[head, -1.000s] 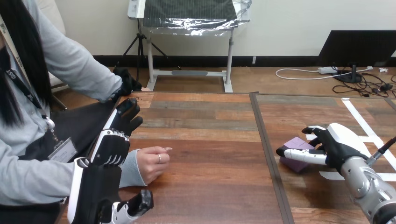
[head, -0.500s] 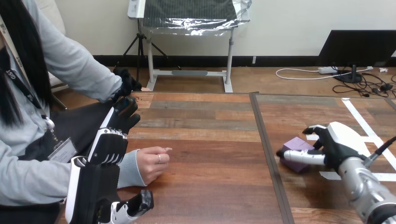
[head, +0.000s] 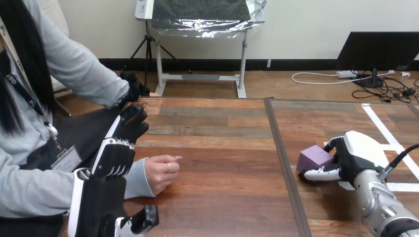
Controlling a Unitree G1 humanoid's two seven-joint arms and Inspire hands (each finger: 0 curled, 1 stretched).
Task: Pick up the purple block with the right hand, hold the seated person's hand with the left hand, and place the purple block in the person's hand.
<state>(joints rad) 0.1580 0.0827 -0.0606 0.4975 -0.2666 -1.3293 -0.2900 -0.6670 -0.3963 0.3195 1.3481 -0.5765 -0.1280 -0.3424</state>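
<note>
Free room: middle of the table [head: 222, 168].
Bare wood is lying open between the person's hand [head: 160, 174] and the purple block [head: 314, 157]; the left hand [head: 114, 157] is blocking the wrist side, the right hand [head: 356, 157] is blocking the block's right.

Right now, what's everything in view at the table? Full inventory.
purple box-shaped block: one, purple, table's right part, between the right hand's fingers and thumb.
white tape strips: several, white, stuck on the table's right part.
wooden table: one, brown planks, dark seam down the middle.
person's hand: one, loosely curled, resting on the table's left part.
robot's left hand: one, black and white, fingers straight, over the person's sleeve.
robot's right hand: one, black and white, fingers curled round the block.
</note>
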